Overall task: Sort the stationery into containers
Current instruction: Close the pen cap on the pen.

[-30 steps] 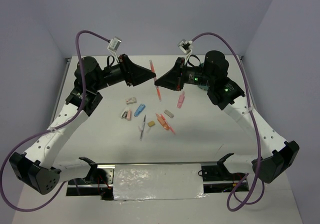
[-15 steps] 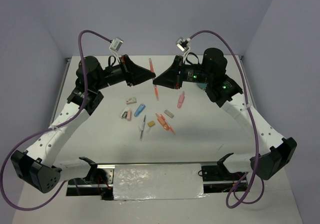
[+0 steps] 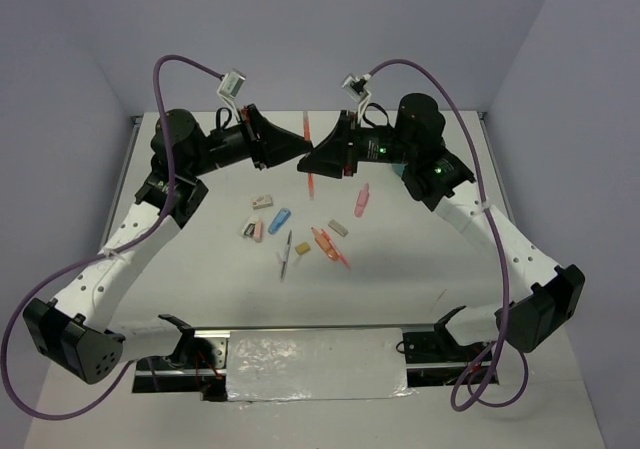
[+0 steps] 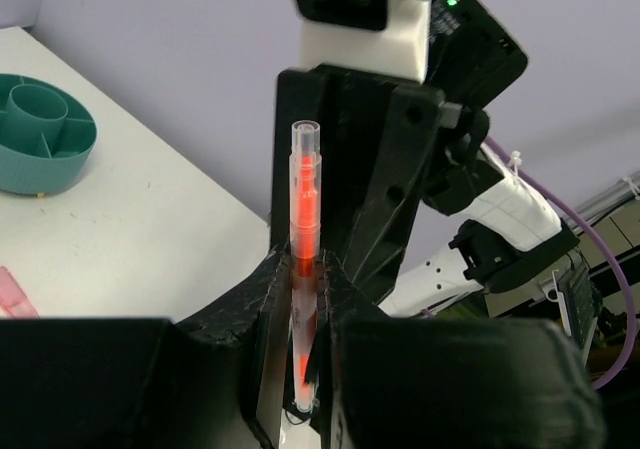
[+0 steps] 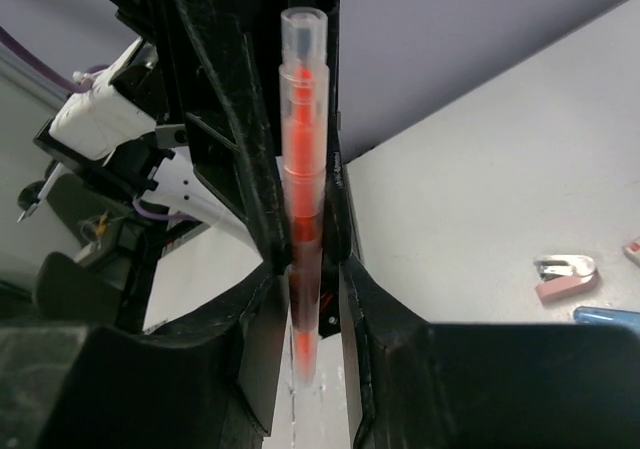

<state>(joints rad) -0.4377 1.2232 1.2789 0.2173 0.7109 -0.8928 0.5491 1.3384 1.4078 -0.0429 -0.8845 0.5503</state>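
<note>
White surface (image 3: 420, 269), lilac walls. My left gripper (image 4: 303, 274) is clamped tight on the orange pen (image 4: 305, 189), held in the air between both arms. My right gripper (image 5: 305, 289) straddles the same pen, jaws slightly apart. Teal organiser (image 4: 40, 159) sits well apart; loose stationery (image 3: 290, 234) lies mid-surface.

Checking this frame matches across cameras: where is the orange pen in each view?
Top external: orange pen far centre, showing above and below where left gripper and right gripper meet.
Left wrist: centre, upright in the left gripper's jaws.
Right wrist: centre, upright between the right gripper's jaws.
Shared landmark: white table, left of the pen on left wrist, right on right wrist.
</note>
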